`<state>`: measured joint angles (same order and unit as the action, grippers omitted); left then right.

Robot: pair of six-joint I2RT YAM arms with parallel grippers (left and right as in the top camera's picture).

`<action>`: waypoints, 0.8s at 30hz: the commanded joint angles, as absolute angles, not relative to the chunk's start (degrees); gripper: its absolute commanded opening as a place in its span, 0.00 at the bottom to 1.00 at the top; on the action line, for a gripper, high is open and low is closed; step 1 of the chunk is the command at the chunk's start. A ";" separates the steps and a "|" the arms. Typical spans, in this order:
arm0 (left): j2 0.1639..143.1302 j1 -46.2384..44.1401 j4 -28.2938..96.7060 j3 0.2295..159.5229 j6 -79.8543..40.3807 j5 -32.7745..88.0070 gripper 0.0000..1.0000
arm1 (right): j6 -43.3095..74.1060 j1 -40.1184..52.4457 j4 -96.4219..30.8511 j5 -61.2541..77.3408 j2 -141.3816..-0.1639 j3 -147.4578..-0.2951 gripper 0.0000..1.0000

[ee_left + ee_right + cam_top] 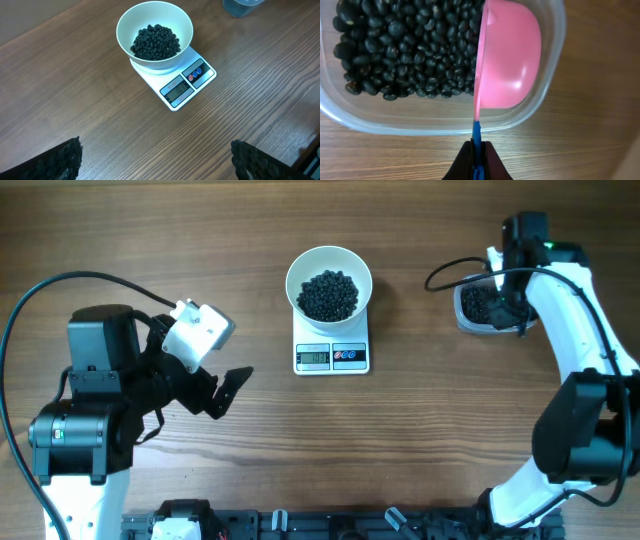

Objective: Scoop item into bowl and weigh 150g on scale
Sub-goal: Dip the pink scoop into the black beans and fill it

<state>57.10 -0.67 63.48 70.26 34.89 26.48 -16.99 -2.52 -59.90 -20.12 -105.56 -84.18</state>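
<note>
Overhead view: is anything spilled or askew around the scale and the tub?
Nothing stands out. The bowl sits squarely on the scale; beans lie only in the bowl and the tub, none on the table.

**Overhead view.** Light is even and diffuse, falling from above. The wooden table (450, 430) is bright, with only soft-edged shadows under the left arm (100, 390). The white bowl (345, 258) is close to overexposed, and the digits on the scale (331, 357) are too small to read.

**Left wrist view.** The centre is sharp. The fingertips (55, 162) of the left gripper (155, 162) are dark and soft at the lower corners.

**Right wrist view.** The beans (405, 45) are crisp with small highlights. The pink scoop (507, 55) has a gentle sheen, and pale glare runs along the tub (420, 120) rim. The right gripper (478, 150) is blurred at the bottom edge.
</note>
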 commanded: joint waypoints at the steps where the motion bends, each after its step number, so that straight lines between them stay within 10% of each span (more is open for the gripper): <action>1: 57.17 -0.40 63.55 71.31 35.77 27.40 1.00 | -16.34 -1.93 -59.51 -27.55 -106.76 -85.49 0.04; 24: 57.17 -0.40 63.55 71.31 35.77 27.40 1.00 | -21.43 -6.35 -61.17 1.83 -112.01 -93.32 0.04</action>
<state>57.10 -0.67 63.48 70.26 34.89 26.48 -19.00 -4.34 -61.98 -9.56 -110.63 -89.62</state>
